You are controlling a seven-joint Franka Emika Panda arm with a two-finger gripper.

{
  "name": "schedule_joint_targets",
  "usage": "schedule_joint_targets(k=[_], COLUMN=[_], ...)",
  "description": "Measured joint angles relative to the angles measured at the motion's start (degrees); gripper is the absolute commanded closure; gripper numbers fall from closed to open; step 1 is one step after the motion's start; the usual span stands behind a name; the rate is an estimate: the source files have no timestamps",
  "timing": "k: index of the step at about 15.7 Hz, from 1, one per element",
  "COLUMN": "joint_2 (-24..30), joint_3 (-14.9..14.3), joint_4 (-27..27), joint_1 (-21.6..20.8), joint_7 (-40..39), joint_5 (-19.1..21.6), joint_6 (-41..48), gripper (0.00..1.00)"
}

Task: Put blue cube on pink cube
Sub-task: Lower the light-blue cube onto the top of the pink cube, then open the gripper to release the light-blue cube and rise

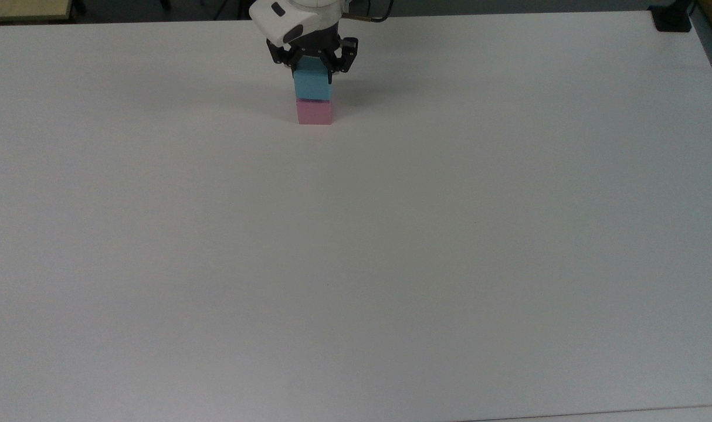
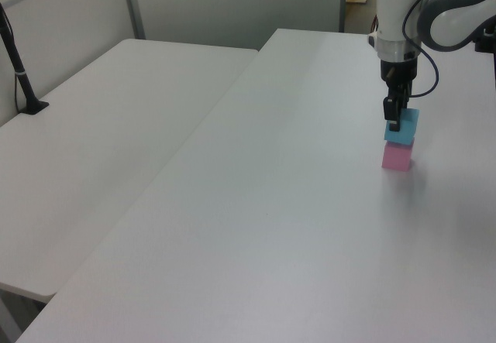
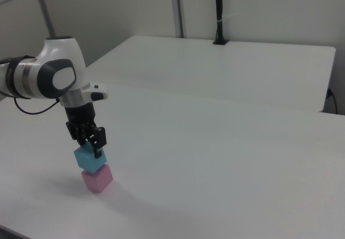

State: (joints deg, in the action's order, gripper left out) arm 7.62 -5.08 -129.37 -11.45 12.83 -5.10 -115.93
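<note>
The pink cube (image 1: 314, 112) stands on the white desk (image 1: 356, 246) close to the desk's far edge in the top view, a little to the top view's left of the middle, and the blue cube (image 1: 312, 85) sits on top of it, its underside resting on the pink cube's top face. In the right view the blue cube (image 3: 89, 158) is turned slightly against the pink cube (image 3: 97, 178) beneath it, so their edges do not line up exactly. The pincer (image 1: 312, 63) comes straight down from the white arm and pinches the blue cube, one dark finger on either side of its upper part; in the left view the pincer (image 2: 393, 114) overlaps the top of the blue cube (image 2: 401, 125) above the pink cube (image 2: 397, 156). Towards the near edge and both side edges in the top view, the desk surface is bare and wide open. A second white desk (image 2: 101, 142) adjoins the first on the left view's left, with a black post (image 2: 19, 68) standing about midway along its outer edge.
</note>
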Motion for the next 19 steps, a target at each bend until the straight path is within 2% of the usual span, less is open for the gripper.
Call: schedule_joint_targets(k=[1,2,3,13,15,19], joint_2=[-0.2,-0.4,-0.6,-1.1,-0.7,0.5], joint_3=[0.0,0.0,0.0,0.0,0.0,0.7], joint_4=[0.0,0.0,0.0,1.2,4.6,16.8], joint_1=[0.0,0.0,0.0,0.0,-0.1,-2.3], joint_7=[-0.2,-0.4,-0.4,-0.7,-0.8,-0.8], joint_5=[0.0,0.0,0.0,-0.2,-0.2,-0.1], joint_6=[0.0,0.0,0.0,0.4,4.4,17.5], gripper=[0.30,0.12,0.00,0.00,0.00,0.00])
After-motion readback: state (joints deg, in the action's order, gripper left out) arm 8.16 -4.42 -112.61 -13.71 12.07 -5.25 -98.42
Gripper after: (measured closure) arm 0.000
